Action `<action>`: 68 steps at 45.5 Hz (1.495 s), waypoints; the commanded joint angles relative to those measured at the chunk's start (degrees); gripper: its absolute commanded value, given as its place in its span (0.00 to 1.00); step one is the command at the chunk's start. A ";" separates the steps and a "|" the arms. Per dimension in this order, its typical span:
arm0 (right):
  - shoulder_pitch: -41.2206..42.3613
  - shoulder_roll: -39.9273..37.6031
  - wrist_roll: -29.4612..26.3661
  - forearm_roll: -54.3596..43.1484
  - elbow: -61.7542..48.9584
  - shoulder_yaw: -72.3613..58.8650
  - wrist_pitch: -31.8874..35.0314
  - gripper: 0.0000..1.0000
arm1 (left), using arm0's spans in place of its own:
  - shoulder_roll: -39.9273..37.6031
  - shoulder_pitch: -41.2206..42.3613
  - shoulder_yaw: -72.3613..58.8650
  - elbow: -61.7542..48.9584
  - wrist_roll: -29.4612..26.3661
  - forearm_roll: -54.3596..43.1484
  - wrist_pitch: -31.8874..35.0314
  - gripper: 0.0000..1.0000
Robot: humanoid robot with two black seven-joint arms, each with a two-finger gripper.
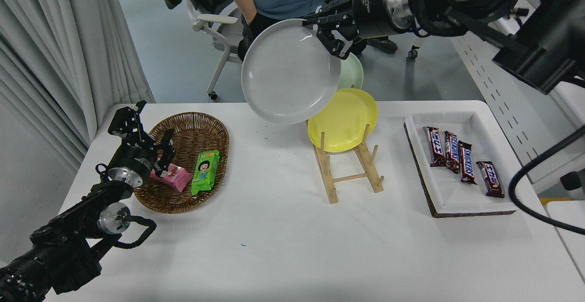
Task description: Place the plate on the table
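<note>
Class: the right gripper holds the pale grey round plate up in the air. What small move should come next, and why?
Probably lower it toward the bare white table: the right gripper grips the pale grey round plate by its rim, clear of the wooden rack.
</note>
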 commanded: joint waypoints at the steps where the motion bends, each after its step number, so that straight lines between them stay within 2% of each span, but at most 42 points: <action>1: -6.53 4.84 0.28 -1.37 -0.39 7.31 -7.06 0.00 | -0.02 -0.01 0.00 0.00 0.01 0.06 0.00 1.00; 16: -14.79 11.43 0.72 -3.39 -1.01 12.76 -7.24 0.00 | -0.02 -0.01 0.00 0.00 0.01 -0.02 0.00 1.00; 26: -19.71 11.96 0.90 -3.74 -2.07 12.76 -6.54 0.00 | -0.02 -0.01 0.00 0.00 0.01 0.06 0.00 1.00; 36: -20.77 13.54 0.90 -3.22 -2.07 10.57 -9.70 0.00 | -0.02 0.07 0.00 0.00 0.01 -0.02 0.00 1.00; 47: -24.11 13.80 0.90 -3.22 -3.73 3.97 -9.26 0.00 | -0.02 0.07 0.00 0.00 0.01 0.06 0.00 1.00; 50: -24.20 14.33 0.90 -3.22 -4.00 1.96 -8.65 0.00 | 0.07 -0.01 0.00 0.00 0.01 0.06 0.00 1.00; 59: -25.87 14.42 0.81 -0.93 -4.61 -0.69 -1.00 0.00 | -0.02 0.07 0.00 0.00 0.01 0.06 0.00 1.00; 68: -27.19 15.21 0.99 3.98 -9.00 -3.14 -0.91 0.00 | -0.02 -0.01 0.00 0.00 0.01 0.06 0.00 1.00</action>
